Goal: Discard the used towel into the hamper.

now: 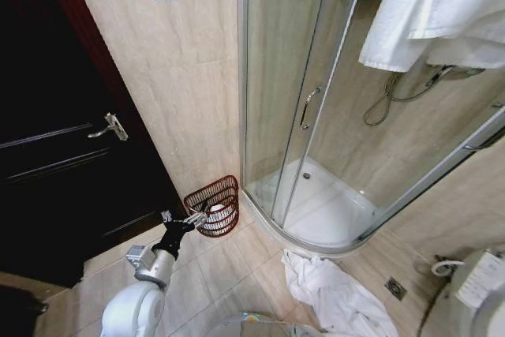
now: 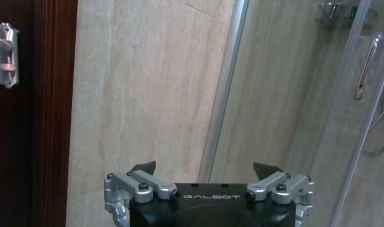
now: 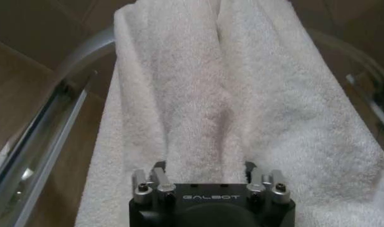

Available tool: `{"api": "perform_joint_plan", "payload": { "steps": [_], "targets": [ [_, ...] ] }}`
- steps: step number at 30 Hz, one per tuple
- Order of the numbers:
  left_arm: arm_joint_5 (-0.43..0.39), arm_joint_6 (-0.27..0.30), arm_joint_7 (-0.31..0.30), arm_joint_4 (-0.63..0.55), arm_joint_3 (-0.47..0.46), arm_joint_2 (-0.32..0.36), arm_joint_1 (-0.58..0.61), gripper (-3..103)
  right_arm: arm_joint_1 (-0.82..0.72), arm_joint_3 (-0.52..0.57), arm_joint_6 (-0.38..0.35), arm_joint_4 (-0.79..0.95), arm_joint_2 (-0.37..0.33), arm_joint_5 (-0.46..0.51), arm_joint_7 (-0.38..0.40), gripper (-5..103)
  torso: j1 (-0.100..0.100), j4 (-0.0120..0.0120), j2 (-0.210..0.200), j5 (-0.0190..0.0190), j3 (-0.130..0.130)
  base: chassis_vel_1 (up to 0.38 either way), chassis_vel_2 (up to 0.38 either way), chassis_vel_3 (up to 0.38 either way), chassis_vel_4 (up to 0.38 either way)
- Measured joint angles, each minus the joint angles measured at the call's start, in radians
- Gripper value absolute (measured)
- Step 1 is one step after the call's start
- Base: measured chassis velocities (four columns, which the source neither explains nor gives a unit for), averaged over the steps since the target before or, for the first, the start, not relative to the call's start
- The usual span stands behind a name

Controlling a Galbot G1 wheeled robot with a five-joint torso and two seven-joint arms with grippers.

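The hamper [image 1: 215, 204], a reddish-brown wire basket, stands on the floor in the corner between the tiled wall and the shower cabin. My left gripper [image 1: 193, 218] hovers above and short of it, open; in the left wrist view the left gripper [image 2: 205, 168] has nothing between its fingers. A white towel [image 1: 442, 5] hangs high at the upper right, close to the camera. In the right wrist view my right gripper [image 3: 203, 166] is closing on a fold of this towel [image 3: 205, 85], which drapes away from it.
A dark door with a metal handle [image 1: 108, 126] is at the left. The glass shower cabin [image 1: 304, 108] with its curved tray fills the middle. Another white cloth [image 1: 335, 293] lies crumpled on the floor tiles beside a floor drain [image 1: 394, 288].
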Motion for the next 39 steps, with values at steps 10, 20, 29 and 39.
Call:
{"api": "perform_joint_plan", "payload": {
  "steps": [10, 20, 29, 39],
  "targets": [
    [0.000, 0.000, 0.000, 0.000, 0.000, 0.000, 0.000, 100, 0.031, -0.028, -0.009, 0.005, -0.006, 0.054, -0.020, 30, 0.000, -0.0001, 0.000, 0.0001, 0.000, 0.000, 0.000, 0.000, 0.000],
    [0.000, 0.000, 0.000, 0.000, 0.000, 0.000, 0.000, 100, 0.024, -0.026, -0.010, 0.029, -0.014, 0.076, -0.024, 11, 0.000, 0.0000, 0.000, 0.0000, 0.000, 0.000, 0.000, 0.000, 0.000],
    [0.000, 0.000, 0.000, 0.000, 0.000, 0.000, 0.000, 100, -0.058, 0.032, -0.019, 0.156, -0.088, 0.167, -0.033, 11, 0.000, 0.0002, 0.000, -0.0007, 0.000, 0.000, 0.000, 0.000, 0.000],
    [0.000, 0.000, 0.000, 0.000, 0.000, 0.000, 0.000, 100, -0.407, 0.279, -0.025, 0.469, -0.322, 0.312, -0.058, 11, 0.000, 0.0001, 0.000, -0.0007, 0.000, 0.000, 0.000, 0.000, 0.000]
  ]
}}
